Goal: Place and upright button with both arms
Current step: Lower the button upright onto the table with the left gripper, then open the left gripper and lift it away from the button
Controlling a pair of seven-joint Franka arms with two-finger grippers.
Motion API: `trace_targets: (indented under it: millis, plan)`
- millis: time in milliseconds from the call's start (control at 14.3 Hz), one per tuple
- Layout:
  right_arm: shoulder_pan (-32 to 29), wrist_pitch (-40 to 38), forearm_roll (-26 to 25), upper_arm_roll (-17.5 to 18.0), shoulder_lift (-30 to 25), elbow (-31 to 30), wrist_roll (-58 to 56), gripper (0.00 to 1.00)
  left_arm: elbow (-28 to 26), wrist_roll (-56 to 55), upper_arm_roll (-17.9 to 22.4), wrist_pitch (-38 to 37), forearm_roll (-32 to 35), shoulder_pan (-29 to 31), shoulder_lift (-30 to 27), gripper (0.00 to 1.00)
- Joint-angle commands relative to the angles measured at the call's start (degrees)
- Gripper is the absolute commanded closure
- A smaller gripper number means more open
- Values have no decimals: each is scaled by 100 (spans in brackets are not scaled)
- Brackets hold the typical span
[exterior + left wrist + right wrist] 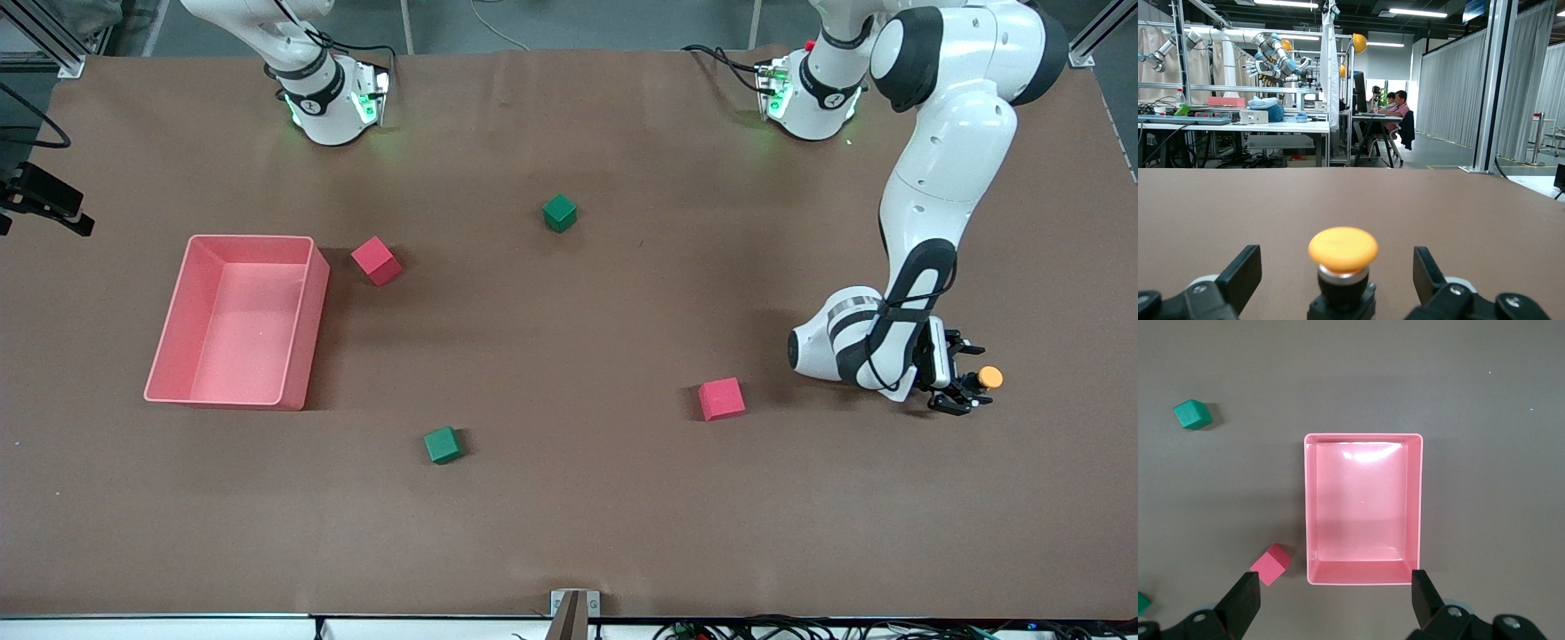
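The left gripper point(965, 378), fingers spread, sits low at the left arm's end of the table point(569, 516) around the upright orange-capped button point(1343, 267) without touching it, while the right gripper point(1338, 603) waits open over the pink bin point(1363, 447).

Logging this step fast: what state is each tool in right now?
Left tool: open, fingers either side of the button, not clamped.
Right tool: open, empty, over the pink bin.
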Motion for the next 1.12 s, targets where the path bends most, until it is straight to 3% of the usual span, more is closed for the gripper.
trace_targets:
  millis: [0, 419, 698, 1047]
  plan:
    - [-70, -79, 0, 45, -32, 95, -32, 0, 81, 297, -116, -49, -355, -57, -333, 0]
    - [-52, -79, 0, 45, -32, 95, -32, 0, 678, 2597, -659, -14, -1426, 48, -1131, 0]
    - [-61, -71, 26, 54, -41, 104, -23, 0, 1390, 4925, -881, 170, -2919, 128, -1651, 0]
    - [-61, -79, 9, 45, -41, 104, -23, 0, 2155, 8555, -881, 241, -5616, 487, -2310, 0]
